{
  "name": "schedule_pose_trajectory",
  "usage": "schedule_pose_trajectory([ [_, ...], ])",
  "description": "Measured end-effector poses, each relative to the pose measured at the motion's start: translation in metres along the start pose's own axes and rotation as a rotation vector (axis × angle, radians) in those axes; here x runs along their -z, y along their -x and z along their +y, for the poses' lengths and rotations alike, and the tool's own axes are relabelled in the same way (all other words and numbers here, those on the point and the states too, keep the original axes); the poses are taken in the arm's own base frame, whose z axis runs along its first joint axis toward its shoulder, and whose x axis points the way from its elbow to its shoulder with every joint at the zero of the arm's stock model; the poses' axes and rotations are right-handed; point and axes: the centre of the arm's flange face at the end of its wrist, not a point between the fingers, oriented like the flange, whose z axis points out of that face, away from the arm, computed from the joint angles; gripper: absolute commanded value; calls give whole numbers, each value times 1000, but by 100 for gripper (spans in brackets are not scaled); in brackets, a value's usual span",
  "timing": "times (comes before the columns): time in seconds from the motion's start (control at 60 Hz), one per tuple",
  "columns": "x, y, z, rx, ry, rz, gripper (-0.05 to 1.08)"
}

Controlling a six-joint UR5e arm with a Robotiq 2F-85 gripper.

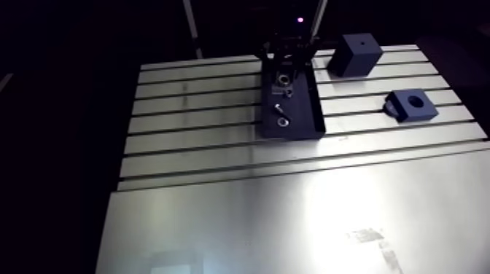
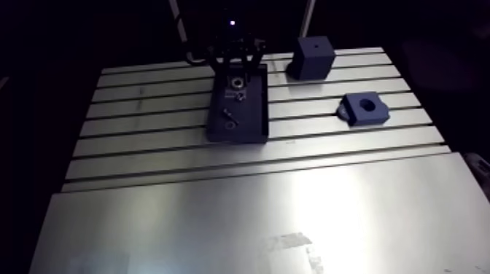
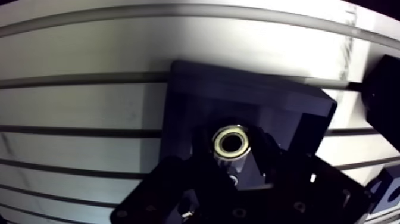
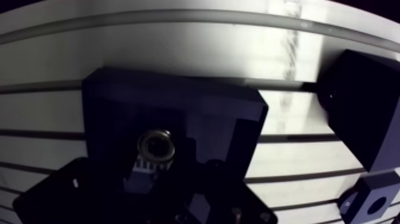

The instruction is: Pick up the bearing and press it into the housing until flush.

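While the gripper (image 1: 286,65) hangs over the far end of the dark tray (image 1: 308,116), the bearing (image 3: 230,143) shows right under it, within the tray: a small bright metal ring with a dark bore. I cannot tell whether the gripper clasps it. The holed housing (image 1: 412,104) lies beside the tray, well apart.

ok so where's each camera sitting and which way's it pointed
arm view: rides the upper link, looks down across the slotted aluminium table at the dark rectangular tray; the gripper shows over its far end
wrist view: on the wrist, looks down past the gripper at the silver ring bearing in the tray
both show tray, bearing, dark block with a round hole
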Motion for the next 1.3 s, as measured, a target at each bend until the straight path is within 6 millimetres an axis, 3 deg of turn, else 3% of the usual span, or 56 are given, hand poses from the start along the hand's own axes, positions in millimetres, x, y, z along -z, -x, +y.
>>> schedule_pose_trajectory([
  [0.583, 11, 0, -1, 3, 2, 13, 62],
  [0.733, 24, 3, -2, 19, 3, 22, 62],
  [0.933, 56, 13, 1, 76, 9, 34, 62],
  [1.067, 76, 23, 14, 113, 11, 38, 62],
  [1.3, 98, 38, 52, 141, 10, 44, 62],
])
